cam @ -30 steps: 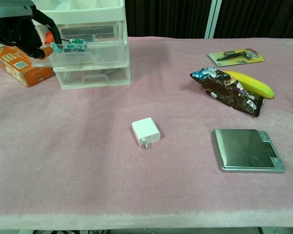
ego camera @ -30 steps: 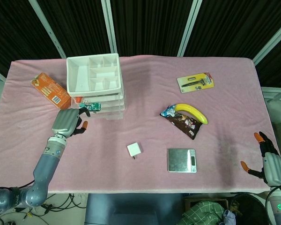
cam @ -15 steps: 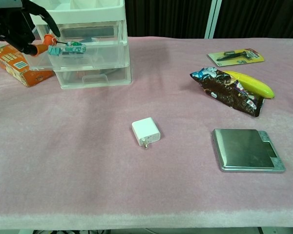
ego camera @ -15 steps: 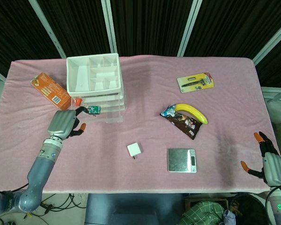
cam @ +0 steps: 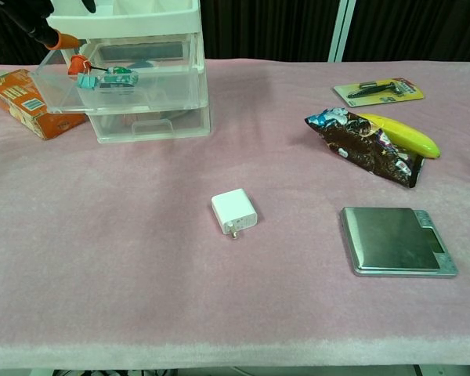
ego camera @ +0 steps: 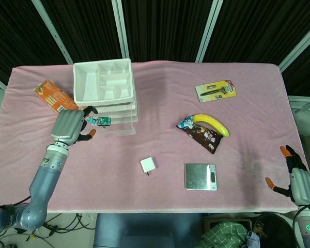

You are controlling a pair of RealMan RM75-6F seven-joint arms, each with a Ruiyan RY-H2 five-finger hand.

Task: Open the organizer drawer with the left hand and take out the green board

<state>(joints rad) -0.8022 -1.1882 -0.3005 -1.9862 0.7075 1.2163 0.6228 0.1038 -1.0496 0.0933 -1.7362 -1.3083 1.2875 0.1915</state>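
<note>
While the left robot hand (ego camera: pixel 70 125) lifts away from the small green circuit board (ego camera: pixel 104 121), clear plastic organizer drawer (cam: pixel 102 86) pulled open, right robot hand (ego camera: pixel 298 178) open, fingers spread.

The left robot hand (ego camera: pixel 70 125) is sitting at the front left of the white organizer (ego camera: pixel 106 95), its fingers curling toward the green board (ego camera: pixel 102 121) at the drawer's edge, though they are not pinching it. The right robot hand (ego camera: pixel 297 175) is resting with fingers apart near the pink surface (ego camera: pixel 160 186)'s right corner. An orange box (ego camera: pixel 55 97) is lying just left of the organizer.
</note>
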